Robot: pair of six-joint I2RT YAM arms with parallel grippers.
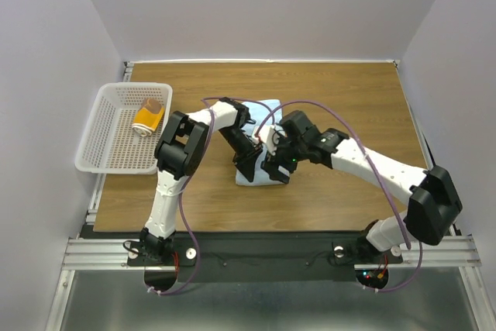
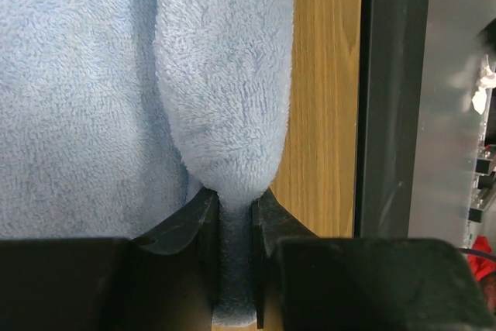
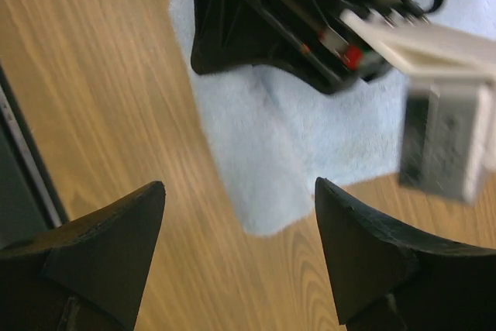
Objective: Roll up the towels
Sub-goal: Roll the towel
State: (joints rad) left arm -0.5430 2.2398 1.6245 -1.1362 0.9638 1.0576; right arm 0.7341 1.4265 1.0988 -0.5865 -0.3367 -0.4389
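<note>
White perforated basket [image 1: 116, 151] at far-left of wood worktop [image 1: 349, 106], its left side hanging over the edge. Black strip [image 1: 271, 236] along near edge w/ silver metal rail [image 1: 271, 253] just in front. Plain grey walls [image 1: 271, 5] on 3 sides

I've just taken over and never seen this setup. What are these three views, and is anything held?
Two robot arms are bolted at the near edge of a wooden table. The overhead view shows both from behind; the other two views come from a camera on each wrist. A light blue towel lies on the table, and the left gripper is shut on a bunched fold of it. The right gripper hovers open near the towel's corner, holding nothing. A small yellow object sits in the white basket at left.
</note>
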